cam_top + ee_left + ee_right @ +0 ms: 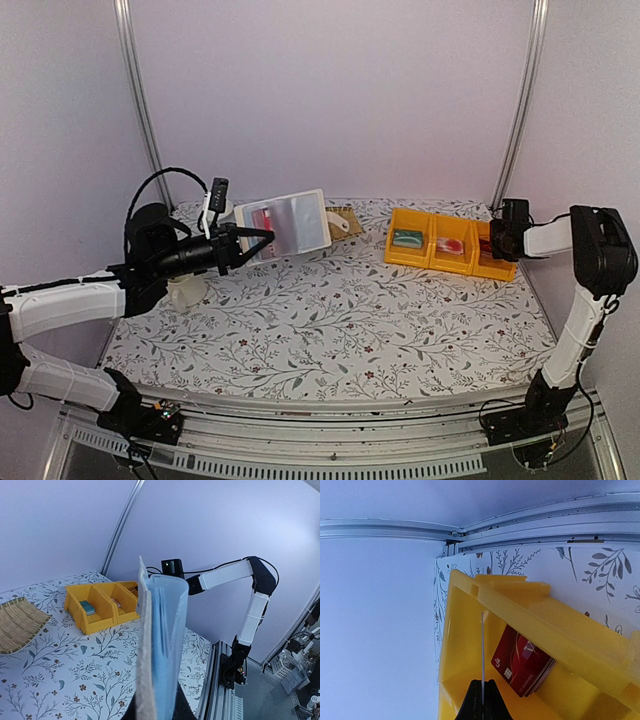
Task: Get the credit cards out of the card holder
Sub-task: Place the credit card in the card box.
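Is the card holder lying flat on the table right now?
No, the left gripper holds the card holder up in the air, well above the table.

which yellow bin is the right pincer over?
The rightmost bin, the one with red cards; middle bin and left bin sit clear of the right pincer.

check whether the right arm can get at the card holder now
Probably not yet: the right arm sits over the yellow bins, jaws shut on a card, and the card holder is held aloft by the left arm across the table. Nothing blocks the way between.
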You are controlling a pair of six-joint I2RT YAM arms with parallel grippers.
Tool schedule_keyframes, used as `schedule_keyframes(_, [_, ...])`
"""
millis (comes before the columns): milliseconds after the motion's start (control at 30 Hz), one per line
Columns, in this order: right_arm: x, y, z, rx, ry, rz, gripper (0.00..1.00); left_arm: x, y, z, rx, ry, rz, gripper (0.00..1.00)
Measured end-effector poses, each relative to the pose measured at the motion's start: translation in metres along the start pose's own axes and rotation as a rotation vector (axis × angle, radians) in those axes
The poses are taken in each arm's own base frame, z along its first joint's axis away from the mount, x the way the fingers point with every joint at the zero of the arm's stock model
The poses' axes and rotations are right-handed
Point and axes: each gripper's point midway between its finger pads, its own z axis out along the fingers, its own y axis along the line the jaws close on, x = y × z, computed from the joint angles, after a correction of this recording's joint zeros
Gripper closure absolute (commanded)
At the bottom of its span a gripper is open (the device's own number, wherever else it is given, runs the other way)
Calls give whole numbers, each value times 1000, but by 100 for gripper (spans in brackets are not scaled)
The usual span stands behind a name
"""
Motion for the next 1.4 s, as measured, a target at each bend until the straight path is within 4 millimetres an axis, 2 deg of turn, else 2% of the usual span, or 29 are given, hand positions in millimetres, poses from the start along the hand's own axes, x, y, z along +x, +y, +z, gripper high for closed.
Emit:
schedule_keyframes(233, [-2, -1, 7, 5, -3, -10, 99, 0, 0, 0, -1, 0, 0, 100])
schedule_keyframes(667, [8, -6, 19, 20, 44, -16, 95, 3, 2, 1, -4, 7, -17, 100])
schedule_keyframes(733, [9, -8, 20, 23, 48, -20, 91, 3, 3, 1, -4, 7, -17, 100])
schedule_keyframes(800, [11, -9, 23, 27, 57, -27, 80, 3, 3, 1, -5, 7, -17, 100])
schedule_keyframes(900, [15, -11, 26, 32, 73, -32, 73, 3, 3, 1, -5, 7, -17, 100])
schedule_keyframes(1233, [20, -12, 26, 33, 109, -40, 45, 2, 3, 1, -6, 6, -17, 100])
schedule_keyframes(1400, [20, -9, 19, 40, 122, -57, 26, 2, 3, 1, -6, 6, -17, 100])
